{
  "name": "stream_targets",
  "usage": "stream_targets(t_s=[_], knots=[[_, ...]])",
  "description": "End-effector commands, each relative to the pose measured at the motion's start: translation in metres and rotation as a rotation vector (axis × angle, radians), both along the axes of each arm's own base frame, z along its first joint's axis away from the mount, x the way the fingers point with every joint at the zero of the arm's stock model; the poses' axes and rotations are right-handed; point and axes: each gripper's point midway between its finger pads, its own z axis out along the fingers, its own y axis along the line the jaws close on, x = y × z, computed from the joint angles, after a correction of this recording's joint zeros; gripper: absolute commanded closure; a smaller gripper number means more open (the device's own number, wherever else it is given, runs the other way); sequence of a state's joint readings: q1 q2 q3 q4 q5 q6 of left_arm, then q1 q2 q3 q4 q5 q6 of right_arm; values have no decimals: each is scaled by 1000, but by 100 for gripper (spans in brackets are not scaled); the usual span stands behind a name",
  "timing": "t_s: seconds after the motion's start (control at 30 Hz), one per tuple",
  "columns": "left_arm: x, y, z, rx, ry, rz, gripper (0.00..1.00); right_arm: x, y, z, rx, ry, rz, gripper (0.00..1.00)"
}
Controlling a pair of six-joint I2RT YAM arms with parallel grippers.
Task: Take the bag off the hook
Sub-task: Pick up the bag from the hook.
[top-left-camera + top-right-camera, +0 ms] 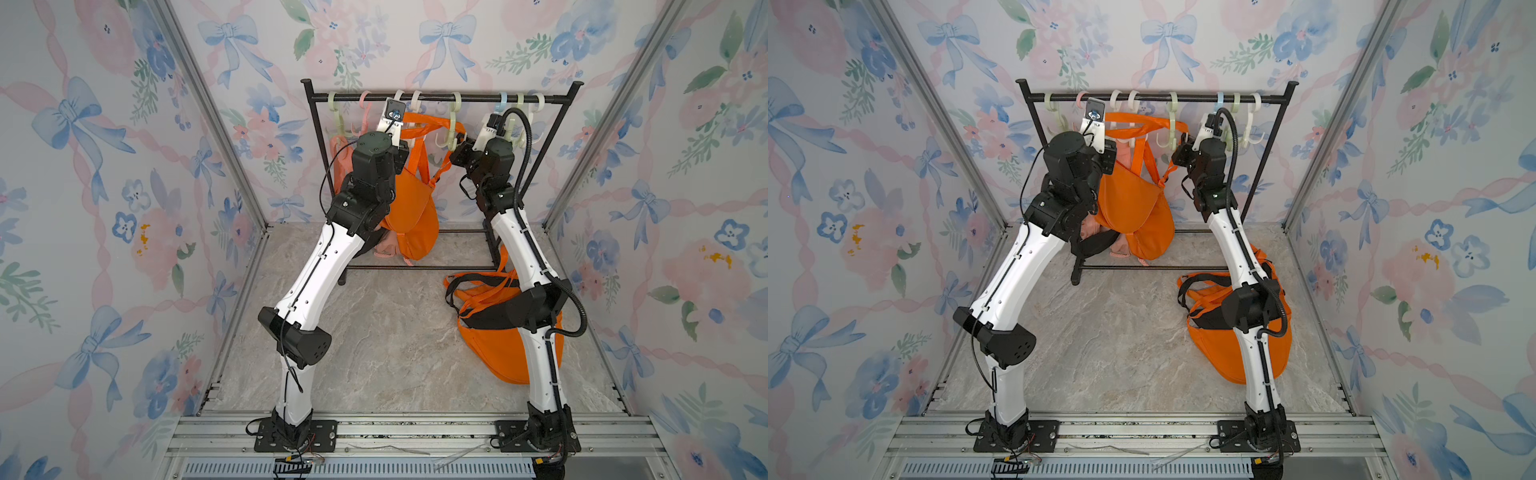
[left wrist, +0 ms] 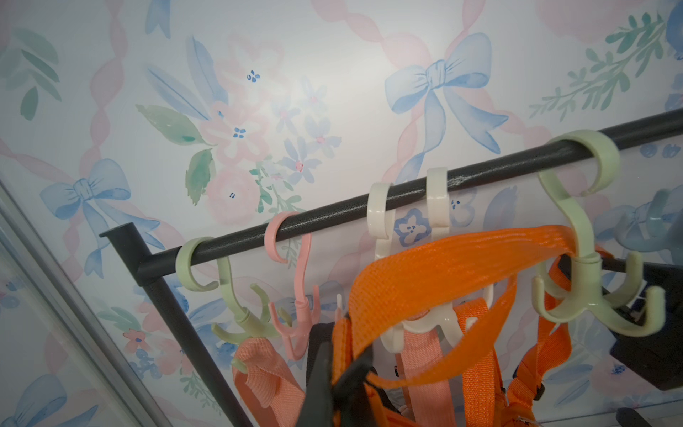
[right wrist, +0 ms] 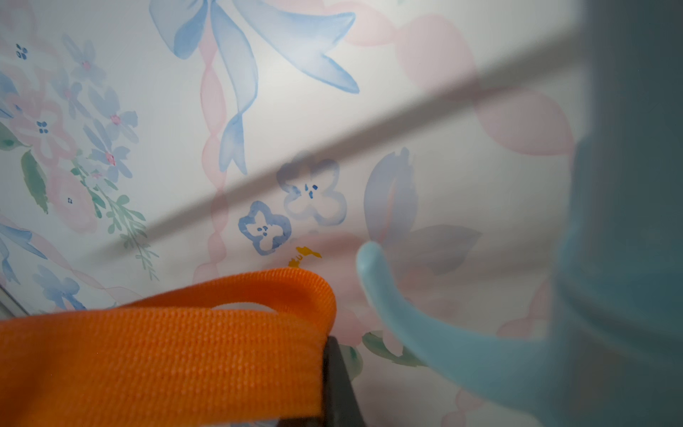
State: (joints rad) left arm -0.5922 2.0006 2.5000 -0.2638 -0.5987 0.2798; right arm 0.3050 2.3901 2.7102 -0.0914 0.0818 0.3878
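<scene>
Left wrist view shows the orange bag (image 1: 411,208) hanging at the black clothes rail. Its strap (image 2: 443,255) is draped past the white hook (image 2: 421,327) and caught behind the green hook (image 2: 587,266) on the rail (image 2: 325,218). A sideways pull would likely slide the hooks along the rail instead of freeing the webbing. A prong could snag it, and the blue hook (image 3: 436,344) sits just beside the right grip. Left jaws are clenched on the strap. Right jaws appear clenched on another stretch of it.
</scene>
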Motion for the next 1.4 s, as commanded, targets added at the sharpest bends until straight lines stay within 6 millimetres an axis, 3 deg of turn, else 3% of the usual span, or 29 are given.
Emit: stream_targets(t_s=[0.0, 0.2, 0.47, 0.57, 0.87, 1.03, 1.2, 1.37], knots=[[14, -4, -12, -23, 7, 24, 100, 1, -1, 8, -36, -57, -63, 100], [26, -17, -19, -52, 1, 1, 100, 12, -1, -4, -61, -77, -105, 100], [48, -30, -56, -49, 60, -3, 100, 19, 24, -42, -130, 8, 9, 100], [50, -32, -60, -55, 72, -13, 100, 15, 32, -47, -131, 28, 75, 100], [41, -53, -50, -115, 56, -123, 100, -19, 56, -7, -116, -26, 221, 100], [49, -70, -67, -120, 76, -143, 100, -27, 62, 3, -115, -23, 236, 100], [63, -80, -98, -119, 126, -142, 100, -12, 37, -20, -122, 68, 145, 100], [72, -79, -120, -104, 170, -120, 100, 10, -20, -54, 2, 218, 99, 100]])
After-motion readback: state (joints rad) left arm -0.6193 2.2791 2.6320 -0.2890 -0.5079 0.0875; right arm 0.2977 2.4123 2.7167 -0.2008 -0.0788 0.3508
